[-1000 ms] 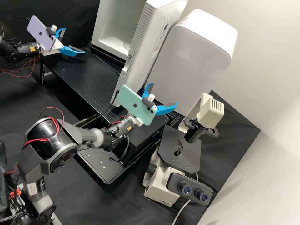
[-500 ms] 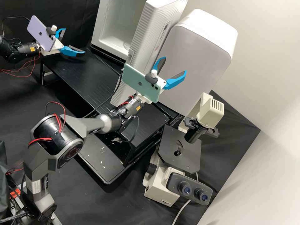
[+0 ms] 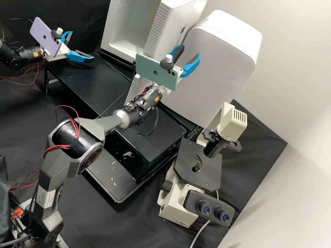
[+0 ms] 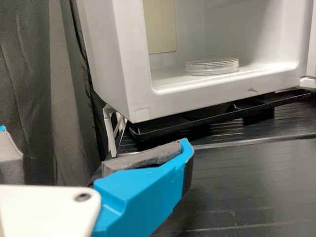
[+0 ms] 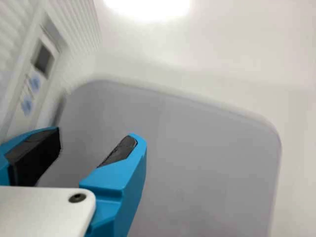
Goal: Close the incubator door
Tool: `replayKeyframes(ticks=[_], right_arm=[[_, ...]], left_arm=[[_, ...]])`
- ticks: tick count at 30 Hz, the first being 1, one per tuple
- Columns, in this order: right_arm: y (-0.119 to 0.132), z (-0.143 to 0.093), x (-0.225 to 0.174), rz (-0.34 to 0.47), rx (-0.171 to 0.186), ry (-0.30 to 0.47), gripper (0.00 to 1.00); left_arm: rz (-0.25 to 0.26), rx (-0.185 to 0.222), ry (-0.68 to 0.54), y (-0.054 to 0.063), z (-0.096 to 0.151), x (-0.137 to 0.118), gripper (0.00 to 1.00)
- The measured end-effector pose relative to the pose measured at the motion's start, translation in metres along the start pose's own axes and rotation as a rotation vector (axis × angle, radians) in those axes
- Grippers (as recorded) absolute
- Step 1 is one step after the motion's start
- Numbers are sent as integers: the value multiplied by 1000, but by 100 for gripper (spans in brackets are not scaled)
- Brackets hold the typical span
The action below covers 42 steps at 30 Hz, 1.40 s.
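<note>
Black stand (image 3: 93,77), incubator (image 3: 109,34) on it at far side, door (image 3: 169,29) wide open.
Right gripper (image 3: 190,50), empty, fingers only partly open, has moved farther back along door's outer side, by grey-fronted box (image 3: 210,75); contact unclear. Door angle looks unchanged, so closing likely not begun; probably needs a leftward push next. Left gripper (image 3: 82,44) at far left, wide open, empty.

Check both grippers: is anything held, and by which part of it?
Nothing is held. The left gripper and the right gripper are both open, with nothing between their fingers.
</note>
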Motion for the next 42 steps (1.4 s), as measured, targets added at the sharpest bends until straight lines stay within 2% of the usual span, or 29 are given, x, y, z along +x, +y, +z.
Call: replayKeyframes(ticks=[3, 8, 26, 30, 37, 42], right_arm=[[1, -7, 7, 22, 23, 7, 0], [2, -16, 11, 38, 38, 22, 0], [-13, -21, 6, -18, 56, 13, 0], [-17, -23, 5, -39, 77, -3, 0], [-26, -35, 4, -70, 100, 12, 0], [-41, -54, 1, -141, 99, 50, 0]], left_arm=[[0, 0, 0, 0, 0, 0, 100], [0, 0, 0, 0, 0, 0, 100], [0, 0, 0, 0, 0, 0, 100], [0, 0, 0, 0, 0, 0, 100], [0, 0, 0, 0, 0, 0, 100], [0, 0, 0, 0, 0, 0, 100]])
